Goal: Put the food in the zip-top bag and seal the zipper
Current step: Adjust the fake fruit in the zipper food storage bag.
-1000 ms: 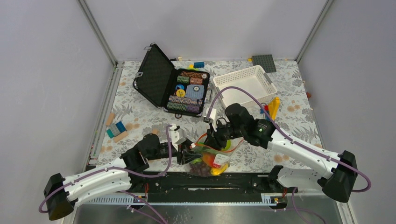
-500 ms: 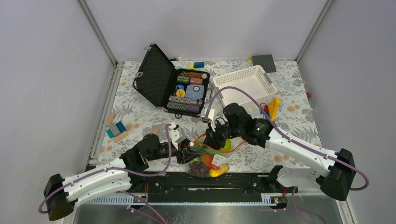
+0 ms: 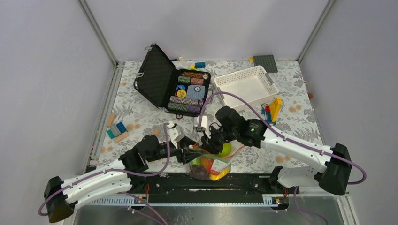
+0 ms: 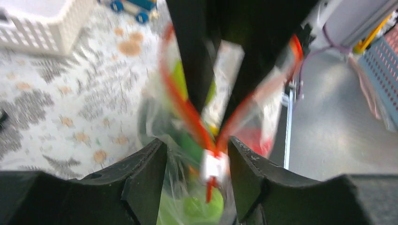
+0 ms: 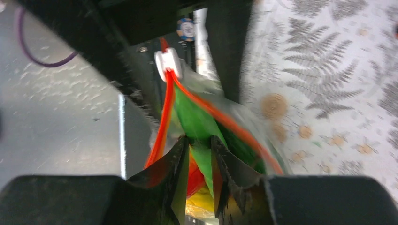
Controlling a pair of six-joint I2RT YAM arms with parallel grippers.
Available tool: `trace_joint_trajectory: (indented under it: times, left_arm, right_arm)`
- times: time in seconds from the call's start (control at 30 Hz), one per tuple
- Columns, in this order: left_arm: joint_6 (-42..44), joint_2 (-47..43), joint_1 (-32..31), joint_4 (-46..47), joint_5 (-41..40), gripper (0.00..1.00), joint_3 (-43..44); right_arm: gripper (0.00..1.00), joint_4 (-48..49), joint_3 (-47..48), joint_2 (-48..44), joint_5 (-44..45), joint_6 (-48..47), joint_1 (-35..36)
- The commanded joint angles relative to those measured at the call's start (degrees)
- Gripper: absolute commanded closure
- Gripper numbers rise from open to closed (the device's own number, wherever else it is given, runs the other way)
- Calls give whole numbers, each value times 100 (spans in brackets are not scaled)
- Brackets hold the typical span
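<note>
Left claw [image 4: 195,174], apart around the slider [image 4: 213,165] of the zip-top bag [image 3: 220,169] at the table's [image 3: 141,117] six o'clock edge, should pinch it and pull straight along the zipper [image 5: 165,110]; right claw [image 5: 200,157], nearly together, grip unclear, steadies.

Case [image 3: 189,92], basket [image 3: 224,87] beyond zip-top bag [image 3: 210,165]
</note>
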Motion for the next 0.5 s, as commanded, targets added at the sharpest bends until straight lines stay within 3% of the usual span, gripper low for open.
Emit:
trace_joint_trajectory:
  times: [0.0,0.17,0.23,0.37,0.4,0.47]
  left_arm:
    - [-95,-84,43,1567,-473,48,231]
    - [-176,-59,43,1639,-363,44,290]
    - [-148,-26,43,1575,-270,57,332]
    - [-94,92,41,1356,-248,94,428]
    - [-88,118,43,1329,-270,100,439]
    - [-92,140,43,1325,-318,100,440]
  right_arm:
    - [82,-220,-22,34,-916,-166,408]
    - [82,-160,-52,56,-1062,-299,416]
    - [82,-106,-44,54,-830,-247,420]
    - [81,-39,-45,-173,-302,-161,416]
    - [77,-21,-73,-292,-154,-153,418]
    - [64,-48,-152,-561,205,-160,416]
